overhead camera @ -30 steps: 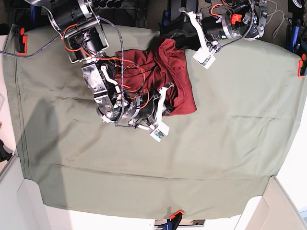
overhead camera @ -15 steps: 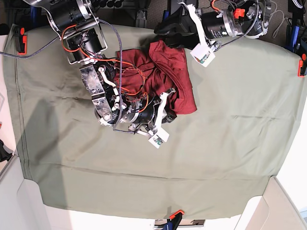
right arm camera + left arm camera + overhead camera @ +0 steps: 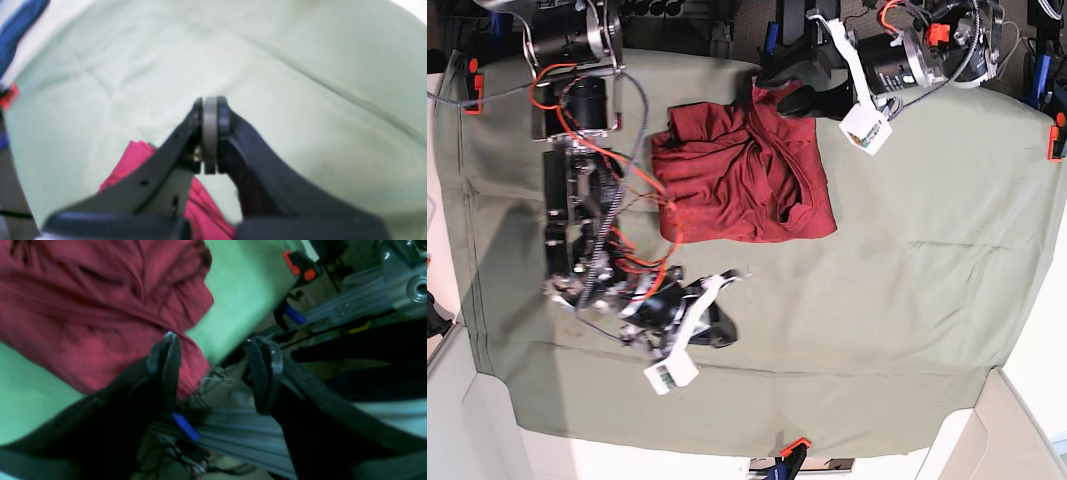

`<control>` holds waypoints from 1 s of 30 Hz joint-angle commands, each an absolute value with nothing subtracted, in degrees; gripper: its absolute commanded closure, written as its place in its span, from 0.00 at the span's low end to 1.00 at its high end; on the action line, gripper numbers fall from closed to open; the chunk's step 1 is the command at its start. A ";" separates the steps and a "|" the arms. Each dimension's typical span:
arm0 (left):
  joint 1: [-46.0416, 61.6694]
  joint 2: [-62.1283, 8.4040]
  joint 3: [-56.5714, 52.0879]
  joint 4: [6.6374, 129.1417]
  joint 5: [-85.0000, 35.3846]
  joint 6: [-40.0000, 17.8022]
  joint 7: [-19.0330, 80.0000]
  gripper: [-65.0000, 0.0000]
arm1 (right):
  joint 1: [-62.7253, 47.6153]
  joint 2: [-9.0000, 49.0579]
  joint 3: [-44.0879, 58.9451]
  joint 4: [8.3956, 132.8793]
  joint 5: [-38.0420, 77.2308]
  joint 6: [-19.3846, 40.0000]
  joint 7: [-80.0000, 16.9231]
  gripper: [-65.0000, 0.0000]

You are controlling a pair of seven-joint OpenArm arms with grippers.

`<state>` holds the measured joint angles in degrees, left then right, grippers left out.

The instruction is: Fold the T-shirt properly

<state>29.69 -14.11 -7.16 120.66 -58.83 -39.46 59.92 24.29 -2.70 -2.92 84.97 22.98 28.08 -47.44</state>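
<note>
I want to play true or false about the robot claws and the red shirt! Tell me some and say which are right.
1. The dark red knit T-shirt lies neatly folded flat. False: it is bunched and wrinkled.
2. The right claw is shut with nothing in it. True.
3. The left claw is squeezing the shirt. False: its jaws stand open at the shirt's edge.
4. The shirt lies on a sage-green cloth. True.
5. The right claw hovers over the shirt's middle. False: it is over bare green cloth, away from the shirt.
</note>
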 commanded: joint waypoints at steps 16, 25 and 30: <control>16.25 -12.12 0.80 112.46 -50.57 -40.00 53.15 0.46 | 14.44 6.55 3.25 85.82 27.49 28.51 -46.94 1.00; 13.37 -17.26 0.40 106.63 -44.16 -40.00 52.58 0.46 | 14.44 6.66 3.27 85.82 27.38 28.51 -47.16 1.00; 14.28 -23.59 0.30 106.59 -44.60 -40.00 52.93 0.46 | 14.46 6.66 3.27 85.82 27.03 28.53 -46.89 1.00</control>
<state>14.74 -23.14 0.51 105.73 -43.53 -39.48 53.98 13.19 6.48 3.09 84.79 26.04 28.08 -48.23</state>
